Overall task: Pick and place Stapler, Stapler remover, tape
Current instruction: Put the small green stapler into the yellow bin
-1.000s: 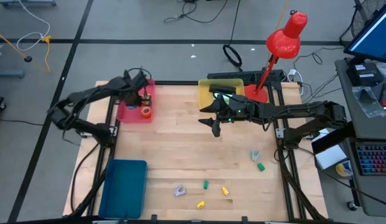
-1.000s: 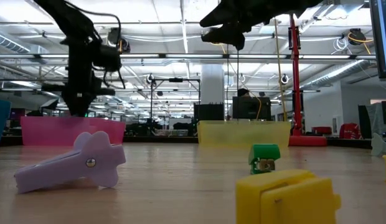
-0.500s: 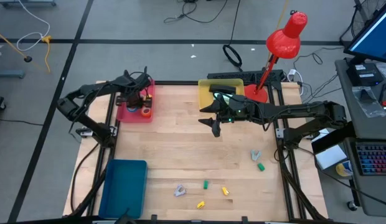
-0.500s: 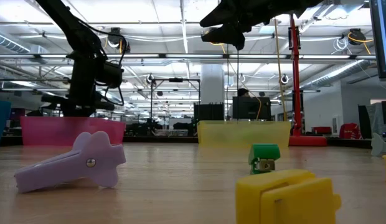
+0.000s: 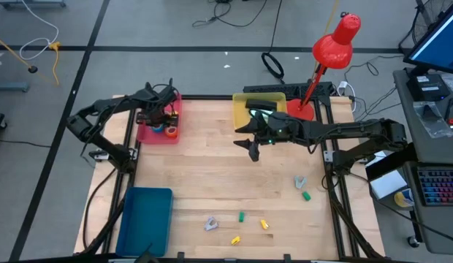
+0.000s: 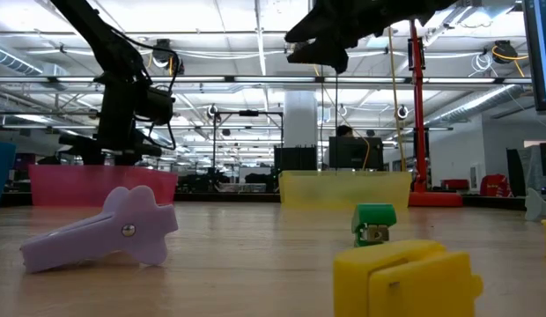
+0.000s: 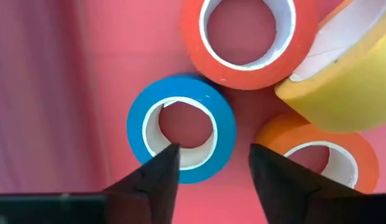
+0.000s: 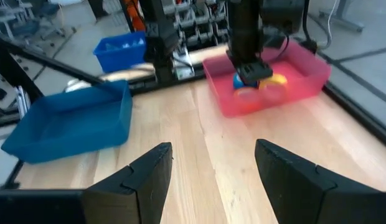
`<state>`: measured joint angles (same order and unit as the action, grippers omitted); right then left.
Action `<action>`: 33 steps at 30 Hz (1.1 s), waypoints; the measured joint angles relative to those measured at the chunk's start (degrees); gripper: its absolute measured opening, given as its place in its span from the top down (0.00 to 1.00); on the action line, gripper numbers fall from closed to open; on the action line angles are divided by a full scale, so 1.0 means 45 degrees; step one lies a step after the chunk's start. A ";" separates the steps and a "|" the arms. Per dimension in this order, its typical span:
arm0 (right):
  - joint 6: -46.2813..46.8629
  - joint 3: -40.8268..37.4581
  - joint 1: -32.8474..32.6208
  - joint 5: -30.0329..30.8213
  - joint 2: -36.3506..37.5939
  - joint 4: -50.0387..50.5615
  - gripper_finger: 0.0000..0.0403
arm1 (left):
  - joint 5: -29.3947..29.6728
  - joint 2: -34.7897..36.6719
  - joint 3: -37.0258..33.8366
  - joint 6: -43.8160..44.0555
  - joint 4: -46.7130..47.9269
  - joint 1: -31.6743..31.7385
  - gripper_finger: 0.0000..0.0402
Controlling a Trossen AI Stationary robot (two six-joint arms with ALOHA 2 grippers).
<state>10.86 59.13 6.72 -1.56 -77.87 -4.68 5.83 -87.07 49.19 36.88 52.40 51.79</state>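
Left pincer (image 7: 210,163) had descended into pink bin (image 5: 173,136), fingers parted, blue tape (image 7: 181,127) released beside red, yellow, orange rolls | right pincer (image 5: 253,151) open, empty, above desk (image 5: 212,183)

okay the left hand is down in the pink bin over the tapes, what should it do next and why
Probably lift the left hand straight up. Its fingers stand apart, the blue tape lies flat in the pink bin beside the other rolls, so it looks released.
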 joint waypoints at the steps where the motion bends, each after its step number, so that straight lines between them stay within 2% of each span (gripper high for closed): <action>1: -0.0001 0.0000 0.0000 -0.0015 0.0043 0.0273 0.45 | -0.0090 0.0050 0.0000 -0.0088 0.0013 0.0003 0.49; 5: 0.0015 0.0029 -0.0015 -0.0044 0.0360 0.2050 0.45 | -0.0205 0.0668 0.0000 -0.0136 0.0062 0.0014 0.42; 11: 0.0726 0.0001 -0.0015 -0.0049 0.1070 0.6590 0.45 | -0.0088 0.2761 0.0000 -0.0160 -0.0071 -0.0078 0.38; 22: 0.5167 0.0010 -0.0015 -0.0059 0.1795 1.3645 0.46 | -0.0104 0.6921 0.0000 -0.0094 -0.2100 -0.1525 0.38; 28: 0.7777 -0.0024 -0.0021 -0.0059 0.1804 1.6556 0.46 | -0.0168 0.7845 0.0000 -0.0110 -0.3637 -0.2752 0.38; 33: 0.9330 -0.0660 -0.0385 -0.0087 0.1855 1.7588 0.46 | -0.0205 0.7922 0.0000 -0.0333 -0.4640 -0.3817 0.38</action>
<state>52.84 56.17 4.99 -1.95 -69.53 74.46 4.91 -51.42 49.19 35.39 31.52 34.61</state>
